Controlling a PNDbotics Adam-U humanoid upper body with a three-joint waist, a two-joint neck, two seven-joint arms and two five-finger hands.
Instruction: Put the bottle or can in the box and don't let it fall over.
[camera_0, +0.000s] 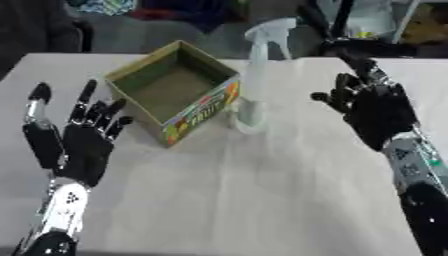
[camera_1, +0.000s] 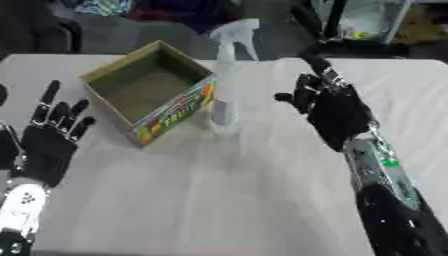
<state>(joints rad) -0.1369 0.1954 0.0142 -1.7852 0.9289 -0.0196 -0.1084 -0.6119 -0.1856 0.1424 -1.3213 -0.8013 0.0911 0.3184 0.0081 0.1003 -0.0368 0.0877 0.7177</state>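
The right hand (camera_0: 378, 112) hovers over the table (camera_0: 262, 190) to the right of the spray bottle (camera_0: 254, 95), fingers partly curled and holding nothing, apart from the bottle. The bottle stands upright on the table, just beside the right side of the open cardboard box (camera_0: 175, 90). The left hand (camera_0: 79, 137) hovers open at the lower left, fingers up, empty.

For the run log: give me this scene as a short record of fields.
bottle: clear spray bottle, upright on the table, just right of the box, not held
box: open cardboard box, nothing visible inside
left hand: left hand open, fingers up, left of the box, touching nothing
right hand: right hand open, right of the bottle, apart from it
task state: bottle not yet in box
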